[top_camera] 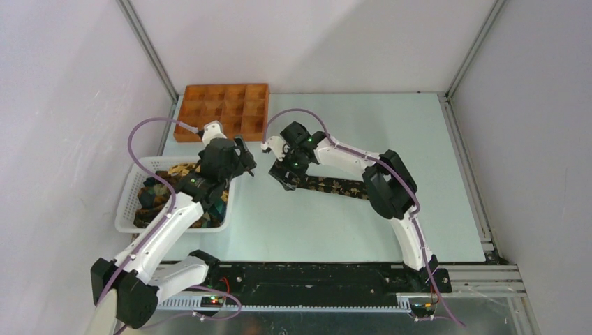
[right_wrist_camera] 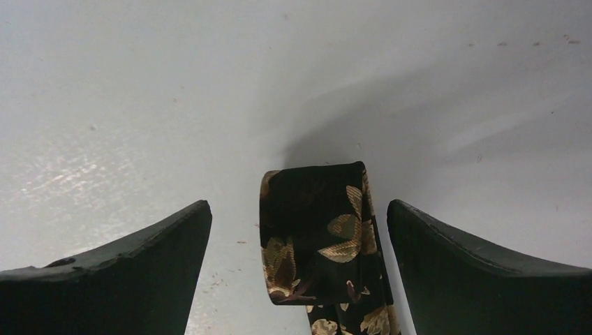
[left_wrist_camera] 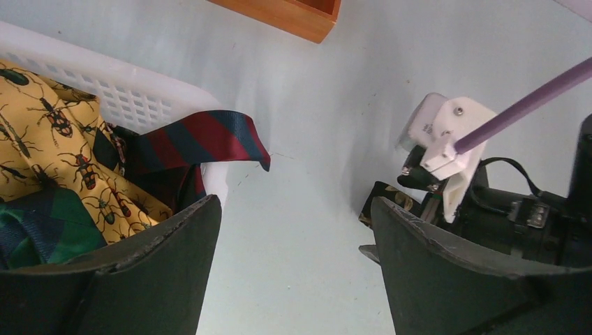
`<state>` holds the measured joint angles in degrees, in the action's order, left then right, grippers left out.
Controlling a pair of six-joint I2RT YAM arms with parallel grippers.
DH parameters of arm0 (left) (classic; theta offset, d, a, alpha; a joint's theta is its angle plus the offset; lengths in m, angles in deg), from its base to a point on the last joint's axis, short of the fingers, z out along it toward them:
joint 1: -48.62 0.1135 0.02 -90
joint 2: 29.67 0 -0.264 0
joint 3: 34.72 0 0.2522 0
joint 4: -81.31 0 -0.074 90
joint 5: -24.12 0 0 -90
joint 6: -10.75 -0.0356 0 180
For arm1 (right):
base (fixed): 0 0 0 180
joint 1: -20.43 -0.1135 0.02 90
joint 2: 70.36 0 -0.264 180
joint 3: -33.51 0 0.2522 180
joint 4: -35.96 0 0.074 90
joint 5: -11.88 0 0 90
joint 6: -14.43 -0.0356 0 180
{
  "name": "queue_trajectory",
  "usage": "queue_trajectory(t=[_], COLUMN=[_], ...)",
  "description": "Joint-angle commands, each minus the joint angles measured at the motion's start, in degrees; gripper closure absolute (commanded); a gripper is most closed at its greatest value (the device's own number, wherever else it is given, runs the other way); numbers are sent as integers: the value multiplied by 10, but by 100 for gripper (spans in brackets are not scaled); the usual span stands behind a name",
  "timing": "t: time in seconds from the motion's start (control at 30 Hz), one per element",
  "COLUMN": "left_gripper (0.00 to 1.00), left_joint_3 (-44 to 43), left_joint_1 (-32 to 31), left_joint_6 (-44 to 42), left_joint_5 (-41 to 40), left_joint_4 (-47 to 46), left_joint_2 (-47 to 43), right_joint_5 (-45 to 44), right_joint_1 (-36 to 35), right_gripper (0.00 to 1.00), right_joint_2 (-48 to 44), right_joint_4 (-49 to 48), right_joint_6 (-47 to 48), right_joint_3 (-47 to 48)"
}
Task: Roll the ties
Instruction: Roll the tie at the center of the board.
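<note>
Leaf-print tie (right_wrist_camera: 317,230), end rolled, flat near table (top_camera: 391,125) centre, roll between wide-spread fingers of right gripper (right_wrist_camera: 299,209), untouched; left gripper (left_wrist_camera: 294,202), fingers wide, empty, over right rim of basket (top_camera: 129,202) of other ties (left_wrist_camera: 49,132), left edge.

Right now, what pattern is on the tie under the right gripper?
Tie: golden leaves on black, clearest in the right wrist view.

Bright diffuse overhead light; soft grey shadows on the table (right_wrist_camera: 391,118); faint glare patches
</note>
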<state>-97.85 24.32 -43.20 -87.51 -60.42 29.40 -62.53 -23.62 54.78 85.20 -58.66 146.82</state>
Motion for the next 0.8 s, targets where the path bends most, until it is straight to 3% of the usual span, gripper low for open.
queue_trajectory(t=[0.0, 0.37, 0.57, 0.77], left_gripper=[15, 15, 14, 15], left_joint_3=[4, 7, 6, 4], left_joint_1=[9, 11, 12, 12], left_joint_6=[9, 8, 9, 8], left_joint_5=[9, 19, 27, 32], left_joint_4=[-18, -22, -24, -25], left_joint_2=[-13, -11, -3, 2], right_joint_5=[-33, -82, -79, -76], right_joint_1=[-9, -6, -5, -5], right_gripper=[1, 5, 30, 47], right_joint_2=[20, 53, 57, 59], right_joint_4=[18, 39, 47, 45], right_joint_6=[28, 44, 45, 40], right_joint_3=[34, 35, 32, 21])
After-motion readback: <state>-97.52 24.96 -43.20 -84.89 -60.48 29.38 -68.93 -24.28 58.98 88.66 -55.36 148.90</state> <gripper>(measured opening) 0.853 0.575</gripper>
